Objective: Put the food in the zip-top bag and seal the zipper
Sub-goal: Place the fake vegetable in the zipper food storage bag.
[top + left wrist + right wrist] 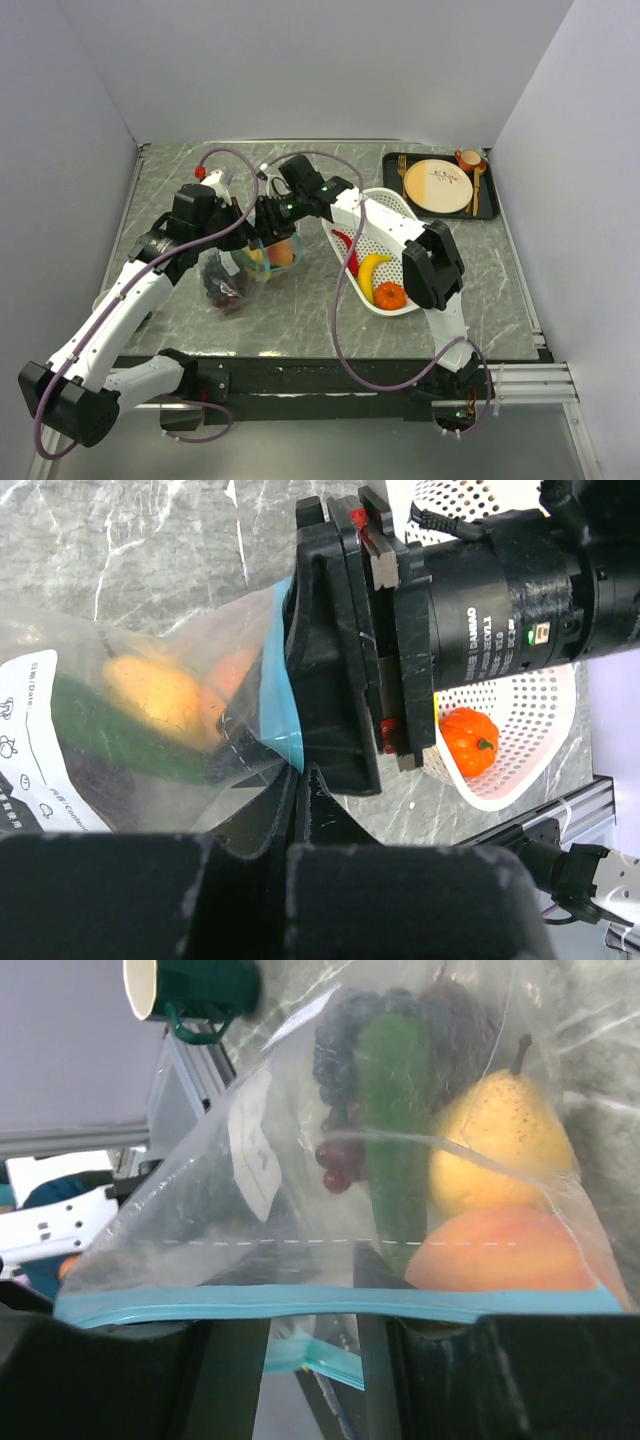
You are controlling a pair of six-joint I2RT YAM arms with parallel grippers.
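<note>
The zip-top bag hangs above the table's left middle, and dark grapes, a green piece, a yellow fruit and a peach show through it. My left gripper is shut on the bag's edge beside the teal zipper. My right gripper reaches into the bag's mouth with its fingers apart and nothing between them. The zipper runs across in front of those fingers. A red chili, a banana and an orange pumpkin lie in the white basket.
A black tray at the back right holds a beige plate, an orange cup and cutlery. A green mug shows beyond the bag in the right wrist view. Grey walls close in the table on three sides.
</note>
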